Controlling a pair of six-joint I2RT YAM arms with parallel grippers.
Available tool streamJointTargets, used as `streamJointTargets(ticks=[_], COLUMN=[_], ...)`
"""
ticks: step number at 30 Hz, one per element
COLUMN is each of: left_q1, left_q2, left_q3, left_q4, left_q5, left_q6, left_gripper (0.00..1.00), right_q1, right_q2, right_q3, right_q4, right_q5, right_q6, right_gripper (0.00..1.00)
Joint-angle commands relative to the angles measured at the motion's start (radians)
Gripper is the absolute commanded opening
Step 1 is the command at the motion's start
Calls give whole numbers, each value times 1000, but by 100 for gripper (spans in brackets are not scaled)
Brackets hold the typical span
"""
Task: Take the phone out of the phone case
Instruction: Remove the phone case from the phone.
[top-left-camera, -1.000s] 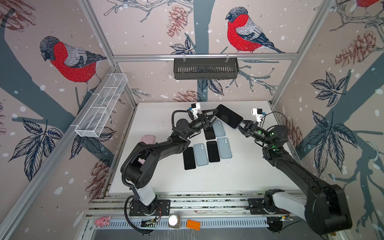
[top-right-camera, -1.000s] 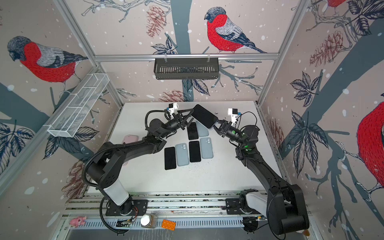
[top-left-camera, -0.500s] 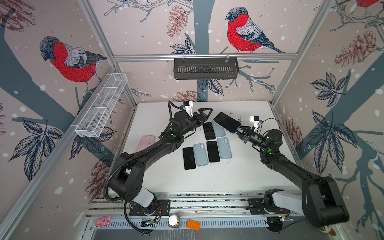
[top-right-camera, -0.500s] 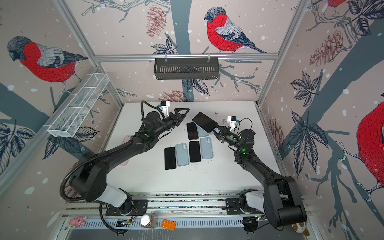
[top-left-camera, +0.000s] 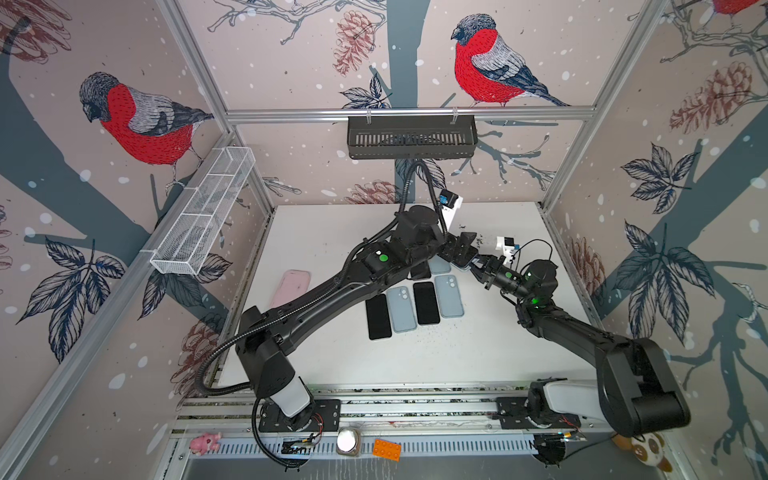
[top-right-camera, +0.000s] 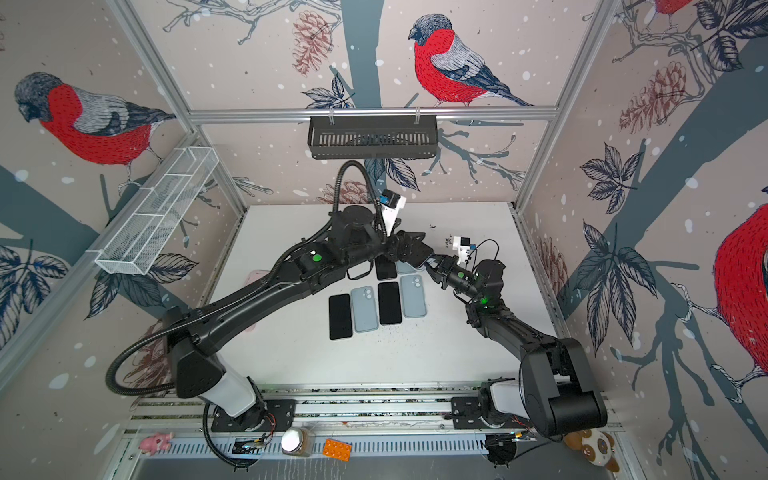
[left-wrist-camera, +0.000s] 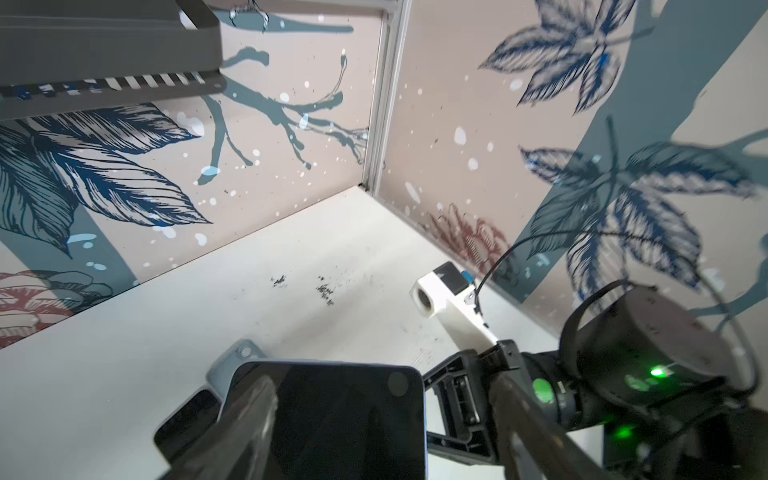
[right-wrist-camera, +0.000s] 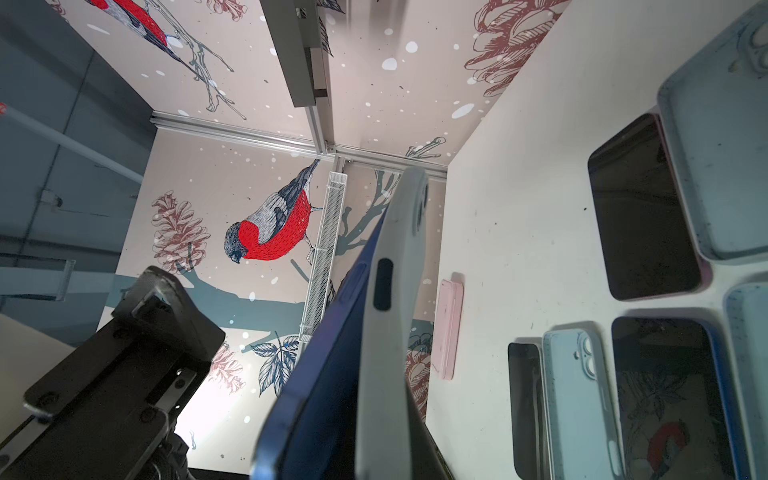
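**One phone not yet out of its case, held up between both arms**

Our right pincer (top-right-camera: 432, 268) is clamped on one end of the phone case (right-wrist-camera: 386, 332), above the tabletop (top-left-camera: 316, 232). The dark blue phone (left-wrist-camera: 332, 415) sits inside it, one long edge seemingly a little lifted. Our left pincer (left-wrist-camera: 382, 395) stands apart around the other end, gripping nothing, so we judge the pull-out not yet done. Lying flat, we count three bare phones (top-left-camera: 378, 318), three pale blue cases (top-left-camera: 401, 309) and one pink case (top-left-camera: 291, 286) off to the side.
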Motion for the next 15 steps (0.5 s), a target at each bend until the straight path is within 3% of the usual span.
streamJointTargets(ticks=[1,15], left_q1=[-25,-45], left_q2=[39,132], left_q3=[45,75], left_q4=[-186,-231], left_q5=[-93,-81], left_q6=[100,118], left_gripper=[78,74], right_q1=[8,21], right_q2=[6,6], right_q3=[0,6], right_q4=[75,32], right_q5=[11,20], right_q6=[3,-20], right_gripper=[0,0])
